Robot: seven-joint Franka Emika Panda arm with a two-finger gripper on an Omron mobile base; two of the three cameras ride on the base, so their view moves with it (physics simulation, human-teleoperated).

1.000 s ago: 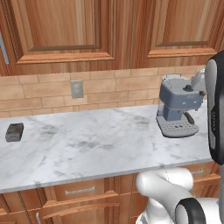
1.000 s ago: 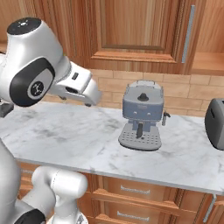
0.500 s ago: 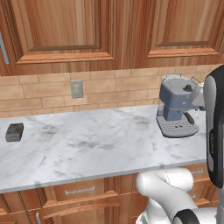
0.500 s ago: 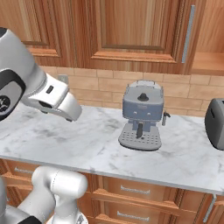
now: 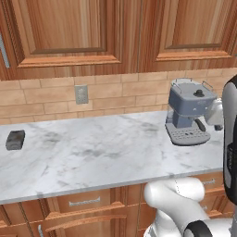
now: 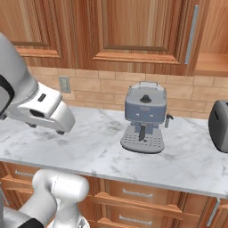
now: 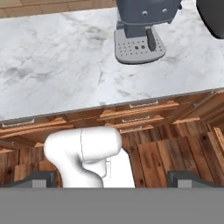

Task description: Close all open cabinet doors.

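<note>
The upper cabinet doors [image 5: 69, 32] above the counter lie flush with their frames in the left base view. In the right base view a door [image 6: 133, 31] carries a long silver handle [image 6: 191, 33], and right of it a cabinet interior with a shelf [image 6: 213, 67] stands exposed. In the hand view a wooden door panel [image 7: 205, 104] juts at an angle from the lower cabinets at the right. My gripper [image 7: 112, 181] hangs high over the counter front looking down, fingertips [image 7: 37, 179] wide apart, open and holding nothing.
A blue-grey coffee machine [image 6: 144, 118] stands on the marble counter [image 5: 102, 152], with a dark toaster [image 6: 220, 124] to its right. A small dark block [image 5: 15, 139] lies at the counter's left. Drawer fronts [image 7: 140, 111] run below. My arm link [image 6: 40, 107] crosses at the left.
The arm has swung: in the right base view its white link dropped lower and further left; in the left base view it slid toward the right edge. Counter items stayed put.
</note>
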